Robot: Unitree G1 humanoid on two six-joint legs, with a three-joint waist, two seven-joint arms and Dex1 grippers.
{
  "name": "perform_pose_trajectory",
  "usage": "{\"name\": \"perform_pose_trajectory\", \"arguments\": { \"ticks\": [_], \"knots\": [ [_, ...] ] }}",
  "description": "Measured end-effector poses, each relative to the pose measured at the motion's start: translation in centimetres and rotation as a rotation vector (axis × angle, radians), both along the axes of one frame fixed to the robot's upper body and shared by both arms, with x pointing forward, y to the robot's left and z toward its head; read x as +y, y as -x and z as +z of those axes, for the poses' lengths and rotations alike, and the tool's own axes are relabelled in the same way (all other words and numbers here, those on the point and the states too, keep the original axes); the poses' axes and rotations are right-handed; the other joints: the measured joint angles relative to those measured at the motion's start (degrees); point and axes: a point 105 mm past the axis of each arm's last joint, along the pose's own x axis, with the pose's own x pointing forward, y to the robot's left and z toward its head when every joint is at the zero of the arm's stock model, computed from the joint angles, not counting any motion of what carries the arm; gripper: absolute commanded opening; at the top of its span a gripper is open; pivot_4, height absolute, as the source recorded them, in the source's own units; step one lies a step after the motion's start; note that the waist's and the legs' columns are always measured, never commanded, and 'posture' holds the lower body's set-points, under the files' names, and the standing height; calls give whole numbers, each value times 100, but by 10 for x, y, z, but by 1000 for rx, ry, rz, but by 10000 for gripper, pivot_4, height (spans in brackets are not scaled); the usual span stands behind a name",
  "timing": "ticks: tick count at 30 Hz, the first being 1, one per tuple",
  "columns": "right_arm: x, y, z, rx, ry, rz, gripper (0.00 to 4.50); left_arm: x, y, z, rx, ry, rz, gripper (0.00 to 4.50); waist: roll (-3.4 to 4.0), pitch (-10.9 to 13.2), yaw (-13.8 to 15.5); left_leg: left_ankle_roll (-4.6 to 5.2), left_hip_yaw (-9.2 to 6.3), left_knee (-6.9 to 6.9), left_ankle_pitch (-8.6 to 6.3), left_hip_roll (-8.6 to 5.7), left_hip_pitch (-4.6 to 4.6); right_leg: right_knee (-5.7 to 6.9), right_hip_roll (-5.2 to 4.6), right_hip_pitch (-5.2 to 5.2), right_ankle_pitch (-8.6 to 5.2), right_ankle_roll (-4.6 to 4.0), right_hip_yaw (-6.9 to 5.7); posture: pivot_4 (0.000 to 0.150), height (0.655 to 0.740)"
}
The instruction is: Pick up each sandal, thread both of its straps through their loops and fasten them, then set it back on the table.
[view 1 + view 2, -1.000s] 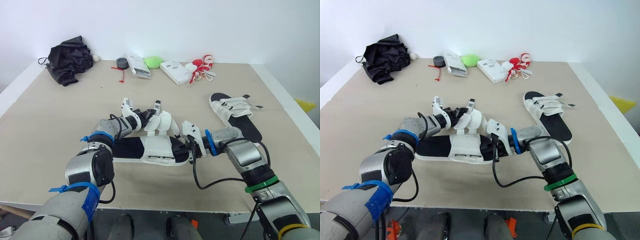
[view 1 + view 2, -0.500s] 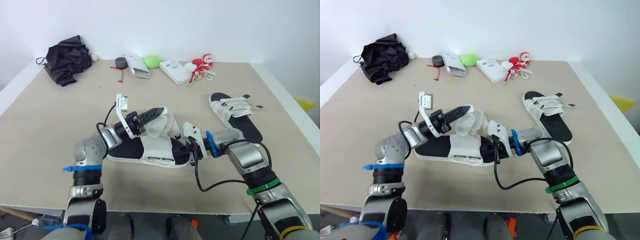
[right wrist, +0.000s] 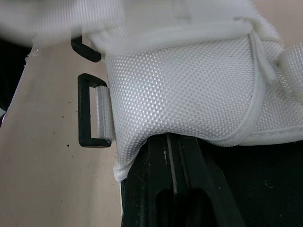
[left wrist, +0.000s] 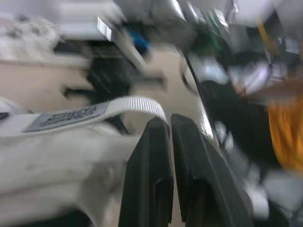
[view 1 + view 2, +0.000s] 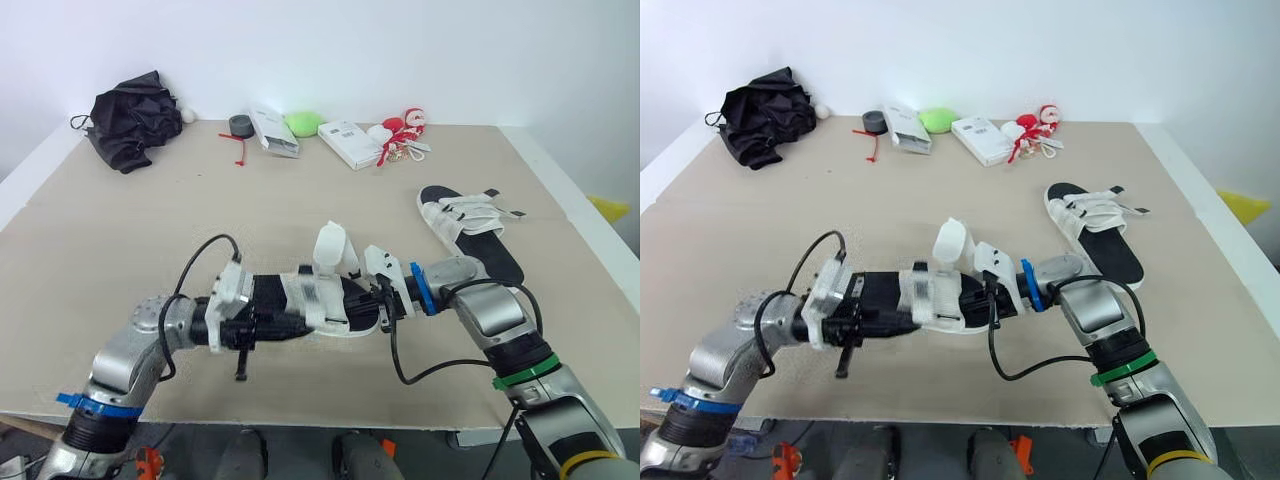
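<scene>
The near sandal (image 5: 315,300) lies on the table (image 5: 120,230) between the two end effectors. The right end effector (image 5: 378,306) is pressed together at one end with its tips under the white mesh upper (image 3: 189,80), and the left end effector (image 5: 272,326) is closed on the end of one white strap, along the black sole at the other end. The sandal looks light, with a firm sole that makes the steadier hold. Its woven strap (image 5: 330,245), curling up beside the right end effector, is floppy and probably best pinched near its tip to feed the rigid black loop (image 3: 90,111).

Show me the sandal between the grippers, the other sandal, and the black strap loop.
Near sandal (image 5: 318,300), left eye view, on its white upper.
Other sandal (image 5: 497,256), left eye view, on its black sole.
Strap loop (image 3: 83,111), right wrist view, on its long black bar.
</scene>
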Motion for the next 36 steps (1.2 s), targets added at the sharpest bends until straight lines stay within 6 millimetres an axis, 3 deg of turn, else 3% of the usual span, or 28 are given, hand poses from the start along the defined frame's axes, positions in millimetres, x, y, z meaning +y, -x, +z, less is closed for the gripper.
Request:
{"name": "perform_pose_trajectory", "arguments": {
  "ticks": [4,8,9,13,15,20,24,25,30,36],
  "knots": [
    [0,0,0,1,1,11,0,6,8,-18,-212,-89,-63,2094,4,-3,4,2,4,0,-1,4,0,0,1,-1,-14,-27,1,1500,7400],
    [1,-1,-1,0,5,19,0,10,7,-39,-339,-164,-91,12451,5,-10,4,4,7,1,-3,7,1,0,2,-2,-14,-28,2,1500,7400],
    [1,-1,-1,0,5,21,0,10,8,-46,-348,-182,-103,17723,5,-10,4,5,7,1,-3,8,0,0,4,-3,-14,-28,2,1500,7400],
    [3,-1,-1,-1,5,26,0,11,7,-58,-408,-208,-105,30466,4,-14,4,6,7,1,-3,19,1,1,15,-4,-7,-28,3,1500,7400],
    [4,-2,-1,-2,6,30,0,11,6,-57,-418,-208,-111,30466,6,-19,4,6,7,1,-3,23,3,4,19,-4,-6,-29,3,1500,7400],
    [4,-1,-1,0,7,39,0,18,15,-52,-172,-151,-65,30466,7,-20,-2,21,8,1,-12,30,5,8,26,-7,-4,-15,4,1500,7400],
    [4,-2,-1,0,7,39,0,16,12,-33,207,-76,50,30466,3,-18,-5,21,3,3,-12,36,8,21,32,-8,-6,-18,4,1500,7400],
    [4,-2,-1,3,8,41,0,13,13,-29,396,-72,98,30466,3,-19,-5,21,3,3,-12,36,10,21,33,-5,-7,-17,3,1500,7400],
    [5,-3,-1,6,9,49,0,-2,17,-48,662,-176,204,30466,4,-20,-7,21,2,4,-12,33,14,23,37,-4,-6,-18,4,1500,7400],
    [6,-4,-1,0,15,49,0,-24,1,-42,812,-169,295,30466,-3,-25,-5,21,-3,9,-12,30,36,30,40,16,-5,-23,5,1500,7400]
  ]
}}
